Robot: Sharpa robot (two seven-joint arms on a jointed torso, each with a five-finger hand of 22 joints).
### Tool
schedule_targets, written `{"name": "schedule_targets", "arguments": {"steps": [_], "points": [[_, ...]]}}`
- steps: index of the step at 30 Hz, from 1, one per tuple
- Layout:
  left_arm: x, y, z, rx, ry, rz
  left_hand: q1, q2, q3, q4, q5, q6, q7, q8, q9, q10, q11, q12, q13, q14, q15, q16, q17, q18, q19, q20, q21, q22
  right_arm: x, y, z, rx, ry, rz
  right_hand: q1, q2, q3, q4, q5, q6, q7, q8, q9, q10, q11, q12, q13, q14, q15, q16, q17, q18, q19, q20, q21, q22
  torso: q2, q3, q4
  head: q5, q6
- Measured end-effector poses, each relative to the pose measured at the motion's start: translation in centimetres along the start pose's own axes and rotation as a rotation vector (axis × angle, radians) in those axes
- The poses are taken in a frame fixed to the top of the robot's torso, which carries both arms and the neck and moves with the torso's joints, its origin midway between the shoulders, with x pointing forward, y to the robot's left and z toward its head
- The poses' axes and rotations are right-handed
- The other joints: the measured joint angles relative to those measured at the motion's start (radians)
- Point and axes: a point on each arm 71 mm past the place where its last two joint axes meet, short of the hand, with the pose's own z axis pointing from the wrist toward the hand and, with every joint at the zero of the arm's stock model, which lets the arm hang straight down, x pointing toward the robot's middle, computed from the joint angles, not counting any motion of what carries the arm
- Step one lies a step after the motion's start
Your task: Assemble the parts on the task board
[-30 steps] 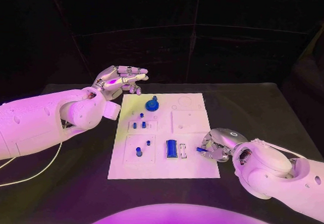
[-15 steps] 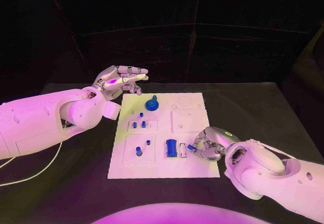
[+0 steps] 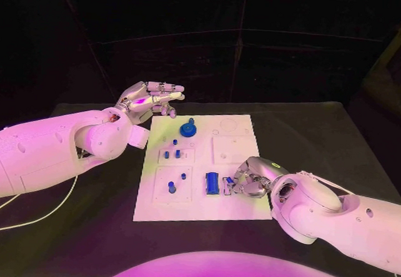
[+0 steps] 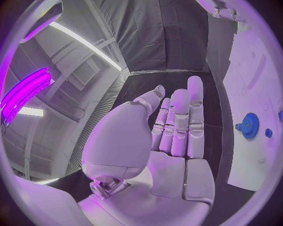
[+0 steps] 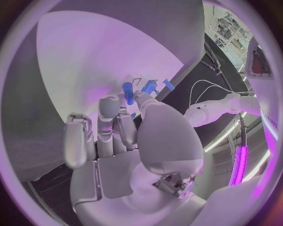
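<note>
While the black table [image 3: 335, 139] lies matte under a dark curtained backdrop, the flat white rectangular board [image 3: 237, 209] sits at its middle, carrying small blue pieces: a toothed gear [image 3: 188, 130] near the far edge, short pegs [image 3: 171, 187] down the left side, and a block [image 3: 212, 183] toward the near edge. The left hand [image 3: 150, 99] hovers off the board's far left corner, its smooth white fingers loosely curled and holding nothing. The right hand [image 3: 250, 178] sits over the board's near right edge beside the block, seemingly pinching a small blue peg [image 5: 128, 92] at its fingertips.
</note>
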Motion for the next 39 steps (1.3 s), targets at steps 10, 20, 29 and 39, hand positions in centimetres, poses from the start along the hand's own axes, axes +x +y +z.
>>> {"name": "schedule_targets", "arguments": {"steps": [10, 20, 29, 39], "points": [[0.1, 0.0, 0.0, -0.004, 0.006, -0.002, 0.000, 0.000, 0.000, 0.000, 0.000, -0.004, 0.004, 0.000, 0.000, -0.004, -0.004, 0.004, 0.000, -0.004, 0.004, 0.000, 0.000, 0.000, 0.000, 0.000, 0.000, -0.001, 0.4, 0.4, 0.6, 0.006, 0.018, -0.008, -0.034, -0.003, -0.022, 0.022, 0.008, 0.037, -0.023, 0.013, 0.023, 0.003, -0.003, -0.001, 0.000, 0.003, -0.004, 0.000, 0.001, 0.000, 0.000, -0.007, 0.000, 0.000, 0.000, -0.0001, -0.0011, 0.002, -0.002], [0.2, 0.1, 0.0, -0.007, 0.014, -0.006, 0.000, 0.000, 0.000, 0.000, 0.000, -0.004, 0.004, 0.000, 0.000, -0.007, 0.000, 0.004, 0.000, -0.004, 0.004, 0.000, 0.000, 0.000, 0.000, 0.000, 0.000, -0.001, 0.5, 0.6, 0.9, 0.007, 0.024, -0.017, -0.045, -0.003, -0.034, 0.034, 0.017, 0.048, -0.034, 0.033, 0.039, 0.003, -0.003, -0.022, 0.000, 0.000, -0.007, -0.003, 0.001, 0.000, 0.000, -0.007, 0.000, 0.000, 0.000, -0.0004, -0.0014, 0.000, -0.003], [0.2, 0.1, 0.0, -0.010, 0.020, -0.008, 0.000, 0.000, 0.000, 0.000, 0.000, -0.007, 0.007, 0.000, 0.000, -0.007, 0.000, 0.004, 0.000, -0.004, 0.004, 0.000, 0.000, 0.000, 0.000, 0.000, 0.000, -0.002, 0.6, 0.7, 1.1, 0.009, 0.022, -0.025, -0.054, -0.004, -0.049, 0.040, 0.005, 0.050, -0.034, 0.033, 0.048, 0.003, -0.003, -0.026, 0.000, 0.004, -0.011, -0.003, 0.001, 0.000, 0.004, -0.011, 0.000, 0.000, -0.001, 0.0001, -0.0014, -0.001, 0.000], [0.3, 0.1, 0.0, -0.013, 0.024, -0.010, 0.000, 0.000, 0.000, 0.000, 0.000, -0.007, 0.007, 0.000, 0.000, -0.011, 0.004, 0.004, 0.000, -0.004, 0.004, 0.000, 0.001, 0.000, 0.000, 0.000, 0.000, -0.002, 0.6, 0.7, 1.2, 0.008, 0.014, -0.031, -0.104, 0.002, -0.116, 0.085, -0.034, 0.046, -0.030, 0.035, 0.070, 0.003, -0.003, -0.031, 0.000, 0.004, -0.011, -0.003, 0.001, 0.000, 0.004, -0.011, 0.000, 0.000, -0.001, 0.0001, -0.0014, -0.001, 0.001]]}}
